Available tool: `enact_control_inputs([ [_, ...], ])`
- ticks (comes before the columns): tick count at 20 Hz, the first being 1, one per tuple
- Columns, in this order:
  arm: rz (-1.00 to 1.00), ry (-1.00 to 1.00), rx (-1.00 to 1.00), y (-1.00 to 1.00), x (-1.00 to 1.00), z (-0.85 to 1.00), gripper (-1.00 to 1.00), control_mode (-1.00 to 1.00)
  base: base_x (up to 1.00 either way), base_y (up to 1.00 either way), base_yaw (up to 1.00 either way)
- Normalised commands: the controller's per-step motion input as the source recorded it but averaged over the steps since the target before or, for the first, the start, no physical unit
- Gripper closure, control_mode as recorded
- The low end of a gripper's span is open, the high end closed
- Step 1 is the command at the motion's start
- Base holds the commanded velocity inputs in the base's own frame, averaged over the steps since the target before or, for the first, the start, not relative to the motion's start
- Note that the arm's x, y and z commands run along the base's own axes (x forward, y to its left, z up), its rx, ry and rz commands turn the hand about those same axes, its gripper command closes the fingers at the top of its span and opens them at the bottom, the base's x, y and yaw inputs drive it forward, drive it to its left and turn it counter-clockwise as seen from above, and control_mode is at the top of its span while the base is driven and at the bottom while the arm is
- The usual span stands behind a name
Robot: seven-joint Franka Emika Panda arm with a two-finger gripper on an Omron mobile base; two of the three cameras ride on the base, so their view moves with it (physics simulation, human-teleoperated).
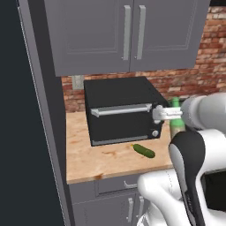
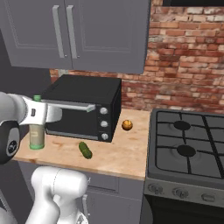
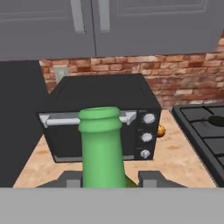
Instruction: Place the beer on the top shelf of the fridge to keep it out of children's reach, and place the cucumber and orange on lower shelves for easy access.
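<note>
The beer [image 3: 101, 144] is clamped between the jaws of the gripper [image 3: 107, 179], apparently lifted just above the counter [image 1: 88, 159], not yet shelved. The cucumber [image 1: 144, 150] and orange [image 2: 127, 125] are left lying there, beside the oven [image 2: 83, 105]. Every placement remains.
</note>
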Motion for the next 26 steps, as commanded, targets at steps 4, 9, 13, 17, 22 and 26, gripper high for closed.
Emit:
enact_control_inputs([
  [4,0.11,-0.03,-0.02,0.00,-0.47,0.22,1.00,-1.00,0.00,0.00,0.00],
  [9,0.00,0.00,0.00,0.00,0.00,0.00,1.00,1.00,-0.28,0.03,0.13],
  [13,0.00,0.00,0.00,0.00,0.00,0.00,1.00,1.00,-0.38,0.11,0.13],
  [17,0.00,0.00,0.00,0.00,0.00,0.00,1.00,1.00,-0.74,0.13,0.09],
  [22,0.00,0.00,0.00,0.00,0.00,0.00,1.00,1.00,-0.90,0.25,0.07],
  [26,0.00,0.00,0.00,0.00,0.00,0.00,1.00,1.00,-0.82,0.33,0.05],
])
